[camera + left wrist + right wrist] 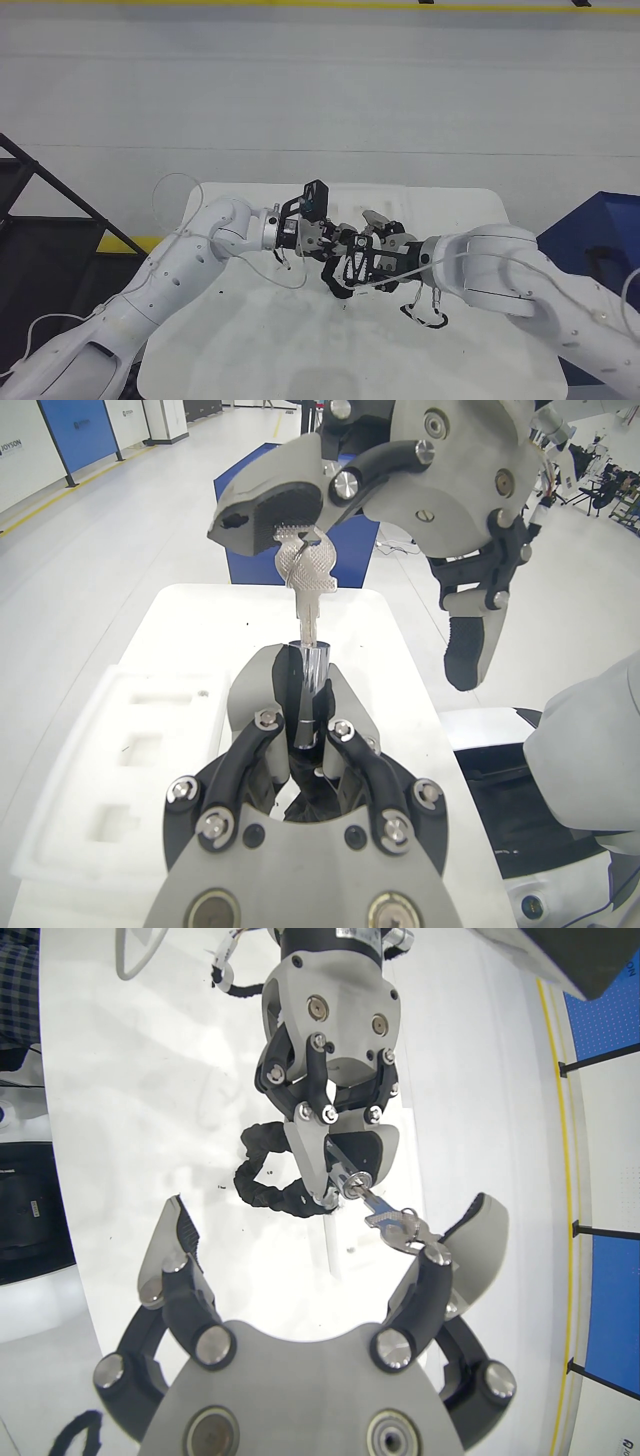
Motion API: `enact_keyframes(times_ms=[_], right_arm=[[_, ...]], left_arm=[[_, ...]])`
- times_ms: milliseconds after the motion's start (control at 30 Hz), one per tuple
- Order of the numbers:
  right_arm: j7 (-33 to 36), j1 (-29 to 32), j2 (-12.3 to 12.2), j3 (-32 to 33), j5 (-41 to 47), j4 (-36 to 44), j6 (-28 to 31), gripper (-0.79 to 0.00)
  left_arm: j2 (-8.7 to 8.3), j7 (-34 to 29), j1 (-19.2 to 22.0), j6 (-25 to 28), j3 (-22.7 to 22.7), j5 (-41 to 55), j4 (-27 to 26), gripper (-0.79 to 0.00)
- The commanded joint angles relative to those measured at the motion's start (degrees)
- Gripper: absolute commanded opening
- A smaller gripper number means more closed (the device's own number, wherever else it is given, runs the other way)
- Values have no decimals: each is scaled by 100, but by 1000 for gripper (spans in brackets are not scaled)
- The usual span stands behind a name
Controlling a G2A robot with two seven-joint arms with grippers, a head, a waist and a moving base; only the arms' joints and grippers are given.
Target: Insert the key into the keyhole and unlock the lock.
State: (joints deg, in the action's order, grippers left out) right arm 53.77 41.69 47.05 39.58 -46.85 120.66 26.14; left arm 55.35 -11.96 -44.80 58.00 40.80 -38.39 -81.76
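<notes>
A chrome lock cylinder (312,670) with a black cable (265,1193) sits upright between the fingers of my left gripper (302,665), which is shut on it. A silver key (307,570) stands with its blade in the keyhole and a ring through its head. My right gripper (327,1215) is open wide around the key (390,1223); one pad (280,515) touches the key's head, while the other finger (465,650) hangs well apart. In the top view both grippers, left (325,240) and right (370,255), meet above the middle of the white table (300,350).
A white foam tray (100,750) with rectangular recesses lies on the table beside my left gripper. A black loop (425,315) of cable hangs from the right arm's wrist. A blue bin (600,230) stands beyond the table's right edge.
</notes>
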Motion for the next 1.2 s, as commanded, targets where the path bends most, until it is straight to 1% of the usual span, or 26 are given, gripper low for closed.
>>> enact_keyframes(times_ms=[0, 233, 267, 300, 333, 433, 567, 633, 667, 733, 767, 800, 833, 867, 933, 1167], right_arm=[[34, -1, -2, 62, -45, 12, 5, 0], [33, 131, -60, 383, -270, 178, 137, 0], [19, 161, -68, 424, -282, 198, 158, -151], [18, 191, -76, 457, -308, 219, 186, -259], [19, 219, -82, 486, -337, 238, 214, -406], [-10, 304, -95, 559, -417, 287, 259, -453], [22, 390, -101, 613, -461, 320, 328, -468], [44, 410, -100, 638, -478, 338, 365, -499], [37, 417, -99, 657, -487, 361, 372, -539], [50, 440, -98, 687, -517, 395, 384, -573], [71, 451, -98, 699, -548, 409, 387, -616], [88, 462, -97, 708, -580, 431, 397, -640], [96, 479, -96, 713, -594, 450, 403, -693], [104, 494, -94, 719, -598, 464, 405, -714], [107, 520, -89, 746, -586, 489, 376, -785], [73, 632, -61, 892, -280, 497, -1, -785]], left_arm=[[-1, 22, 5, 0, 10, -60, -28, -785], [-34, 55, -52, 0, 20, -167, -92, -785], [-38, 49, -60, 0, 8, -168, -105, -785], [-44, 38, -66, 0, -3, -171, -112, -785], [-50, 22, -72, 0, -21, -167, -122, -785], [-61, -8, -60, 0, -68, -123, -117, -785], [-66, -44, -10, 0, -135, -82, -114, -785], [-70, -41, 9, 0, -158, -68, -112, -785], [-73, -49, 18, 0, -171, -68, -111, -785], [-77, -51, 39, 0, -189, -58, -116, -785], [-79, -48, 47, 0, -198, -55, -119, -785], [-81, -51, 54, 0, -209, -49, -124, -785], [-82, -43, 61, 0, -221, -34, -137, -785], [-84, -38, 68, 0, -231, -25, -140, -785], [-88, -34, 84, 0, -249, -15, -140, -785], [-94, 2, 123, 0, -311, -13, -152, -785]])
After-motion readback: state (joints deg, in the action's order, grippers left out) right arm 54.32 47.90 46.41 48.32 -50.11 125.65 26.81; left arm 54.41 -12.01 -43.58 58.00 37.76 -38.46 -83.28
